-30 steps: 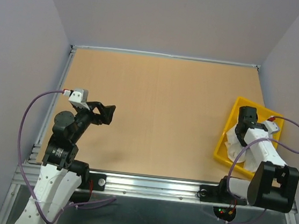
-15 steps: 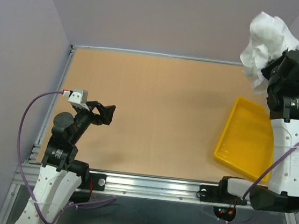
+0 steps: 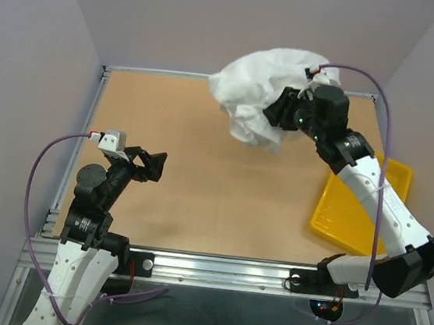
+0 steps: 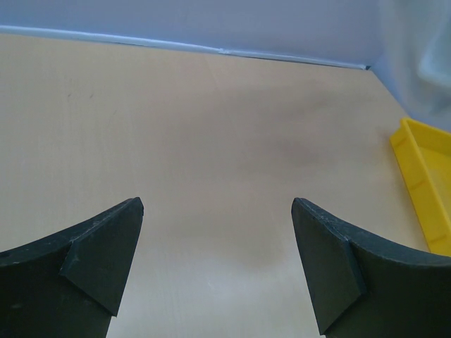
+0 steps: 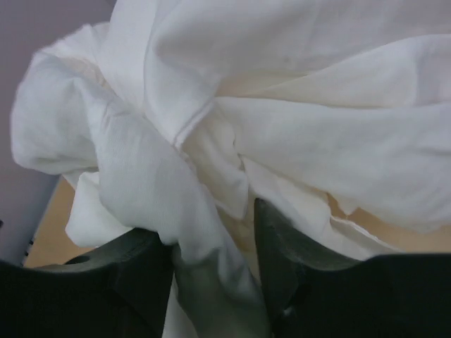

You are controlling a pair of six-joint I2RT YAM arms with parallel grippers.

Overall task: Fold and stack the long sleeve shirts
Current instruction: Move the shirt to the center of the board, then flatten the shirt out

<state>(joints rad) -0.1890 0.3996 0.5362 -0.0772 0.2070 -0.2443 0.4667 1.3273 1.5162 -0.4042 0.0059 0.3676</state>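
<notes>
Counting now: one white shirt bundle (image 3: 258,89), balled up, so whether it's one shirt or several, can't call it. One yellow tray (image 3: 344,216). One desk (image 3: 215,178). Two arms, the left arm (image 3: 89,218) and the right arm (image 3: 371,184), each with one pair of jaws. Two purple cables (image 3: 30,188), one per arm. One metal rail (image 3: 221,266) at the near edge.

— What lies beneath and ahead of the left gripper (image 3: 157,165)?
— A flat, tan, wood-grain tabletop (image 3: 197,199). It is evenly lit, with only faint, soft shadows.
— And farther ahead of it?
— A thin pale strip (image 3: 242,80) runs along the table's far edge. Beyond that is a plain lilac-grey back wall (image 3: 240,24). Matching side walls (image 3: 21,93) close in on both flanks.
— Behind the gripper?
— A ribbed aluminium rail (image 3: 221,266) along the near edge, above a dull grey metal surface (image 3: 222,320).
</notes>
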